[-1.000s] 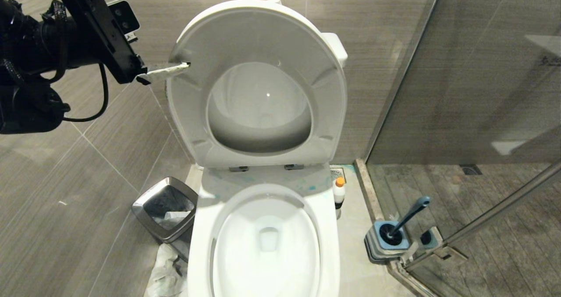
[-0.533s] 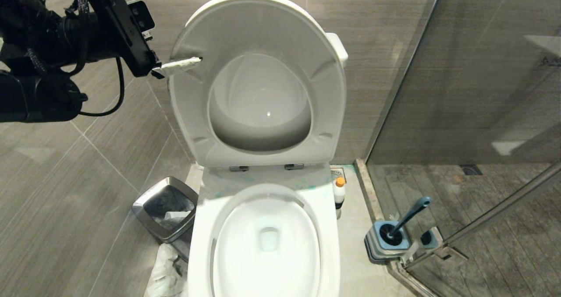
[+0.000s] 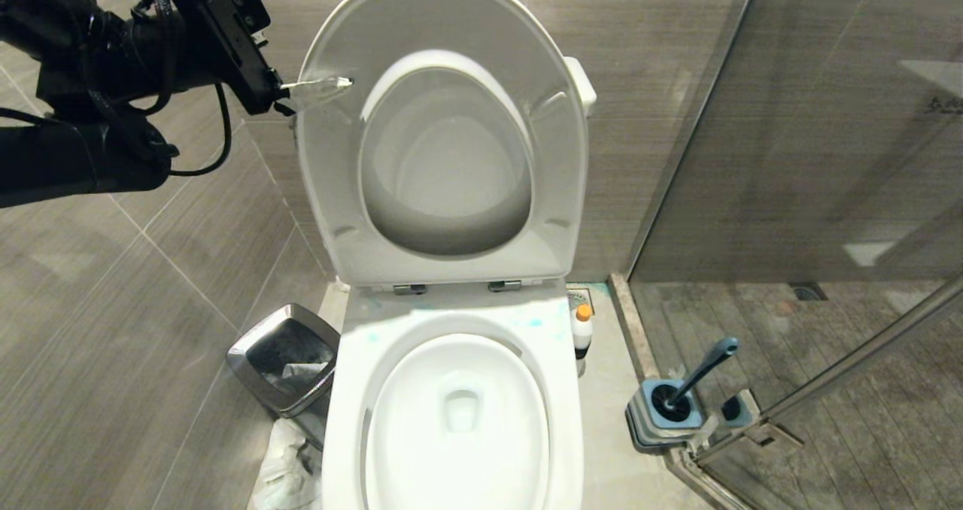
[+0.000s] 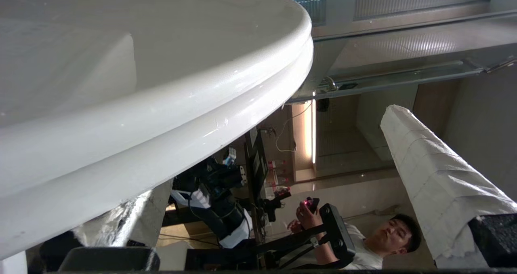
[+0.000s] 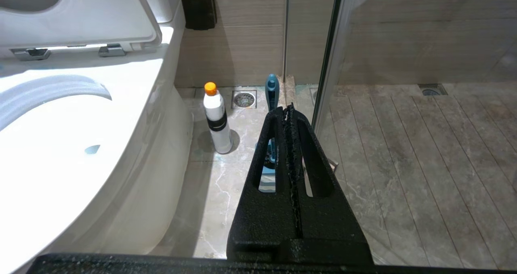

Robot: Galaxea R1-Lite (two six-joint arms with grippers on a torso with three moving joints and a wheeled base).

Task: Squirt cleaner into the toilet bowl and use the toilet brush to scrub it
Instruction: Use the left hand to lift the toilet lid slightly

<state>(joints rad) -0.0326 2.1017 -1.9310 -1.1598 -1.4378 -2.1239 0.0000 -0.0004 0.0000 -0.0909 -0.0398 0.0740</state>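
One steel bin [image 3: 284,358], crumpled paper inside

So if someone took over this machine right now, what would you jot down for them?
Left gripper: open, a finger against the raised seat and lid, which stand upright.
Right gripper: shut, empty, low beside the toilet bowl.
Cleaner: upright on the floor right of the bowl, capped.
Toilet brush: standing in its base by the glass shower door.
Done: bowl uncovered.
Left: squirt cleaner, scrub.
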